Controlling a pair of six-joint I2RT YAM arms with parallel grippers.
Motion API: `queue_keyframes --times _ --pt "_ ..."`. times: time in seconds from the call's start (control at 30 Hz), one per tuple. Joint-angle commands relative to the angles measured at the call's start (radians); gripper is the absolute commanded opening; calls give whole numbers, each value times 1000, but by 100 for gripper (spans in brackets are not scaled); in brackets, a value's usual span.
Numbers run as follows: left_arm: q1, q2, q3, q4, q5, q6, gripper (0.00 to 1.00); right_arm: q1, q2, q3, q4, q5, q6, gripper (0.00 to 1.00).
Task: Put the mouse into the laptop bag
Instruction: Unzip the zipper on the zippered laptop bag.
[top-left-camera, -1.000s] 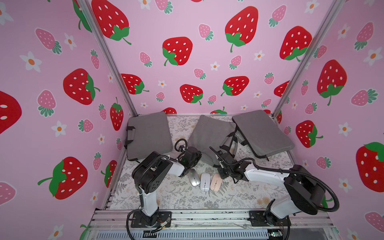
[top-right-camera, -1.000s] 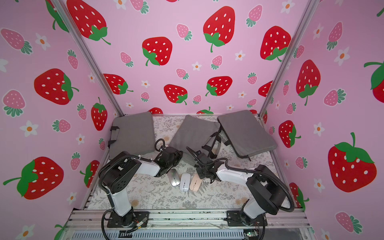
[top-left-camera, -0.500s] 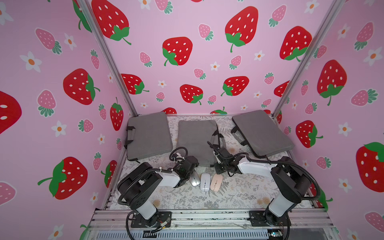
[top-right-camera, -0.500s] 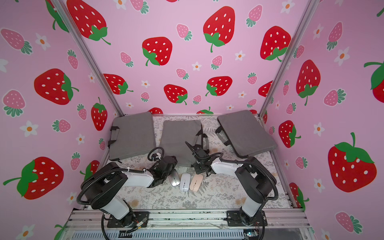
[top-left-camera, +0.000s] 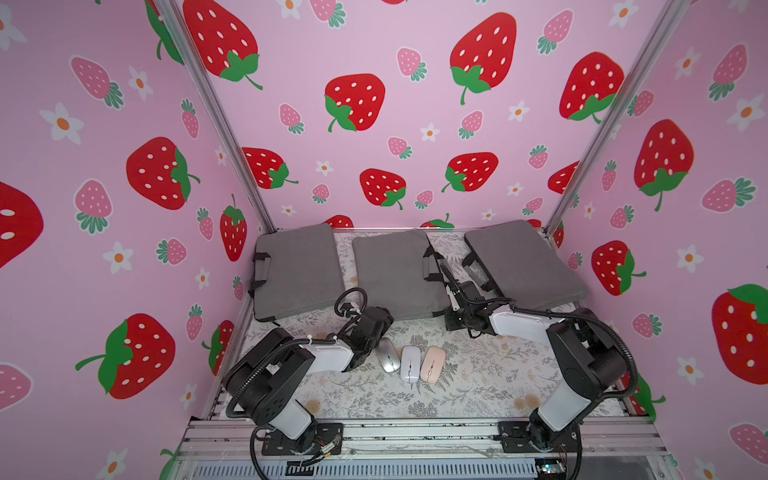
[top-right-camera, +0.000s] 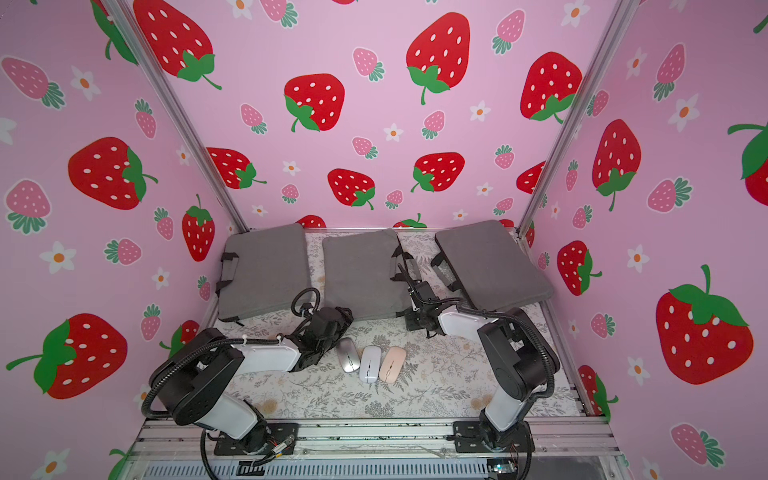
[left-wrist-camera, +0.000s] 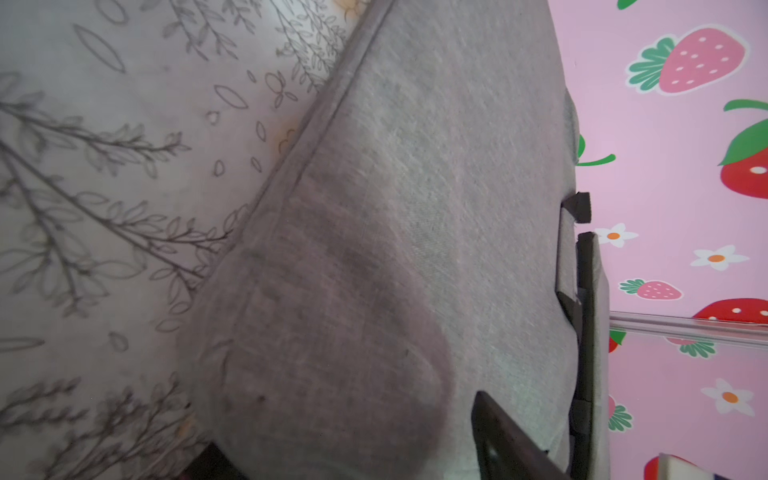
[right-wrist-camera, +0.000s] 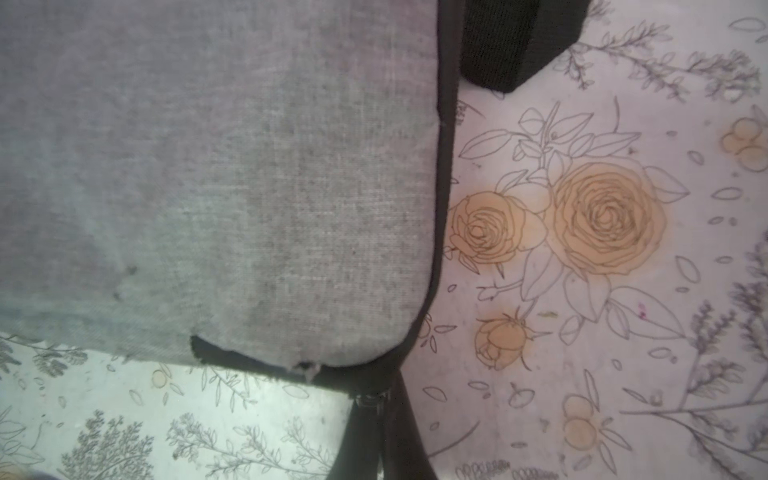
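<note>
The table (top-left-camera: 478, 374), under a floral cloth, carries everything. Three grey laptop bags lie flat along its far edge, and none shows its inside. The middle bag (top-left-camera: 395, 274) reaches both claws. The left bag (top-left-camera: 297, 270) lies beyond the left claw and out to its left. The right bag (top-left-camera: 521, 262) lies to the right of the right claw, turned at an angle, with its handles towards that claw.

The left claw (top-left-camera: 380, 318) sits at the near left corner of the middle bag. In the left wrist view its dark fingers (left-wrist-camera: 498, 432) stand wide apart with the bag's rounded corner between them, gripping nothing. The right claw (top-left-camera: 444, 268) reaches along the middle bag's handle edge with its jaws together. In the right wrist view they meet at the black zip trim of a bag corner. Whether they pinch the zip pull I cannot tell.

The three mice lie outside the bags in a close row on the cloth, nearer the robot's bases than either claw. The silver mouse (top-left-camera: 387, 354) is just beside the left claw's wrist. The white mouse (top-left-camera: 410, 364) comes next and the pink mouse (top-left-camera: 432, 363) is last, nearest the right claw. Each long axis runs near to far, towards the middle bag, and the outer two fan slightly. Which end is the nose is too small to tell.
</note>
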Motion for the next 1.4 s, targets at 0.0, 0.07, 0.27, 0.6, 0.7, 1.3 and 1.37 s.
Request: queue_keyframes --times 0.0,0.07,0.27,0.6,0.7,1.3,1.37 --pt "60 100 38 -14 131 71 77 -21 -39 -31 -41 34 2 0" --pt "78 160 71 -8 191 75 73 -21 -38 -33 -36 30 1 0" --pt "80 229 62 87 208 57 15 -21 -22 -17 -44 24 -9 0" --pt "40 230 68 112 178 39 0 158 8 68 -87 55 44 0" --pt "25 219 67 102 163 38 0 239 69 155 -105 61 50 0" --pt "220 -142 204 -508 240 299 100 451 -66 110 -106 197 144 64" --pt "221 -212 261 -706 188 306 99 451 -166 34 -104 249 186 76"
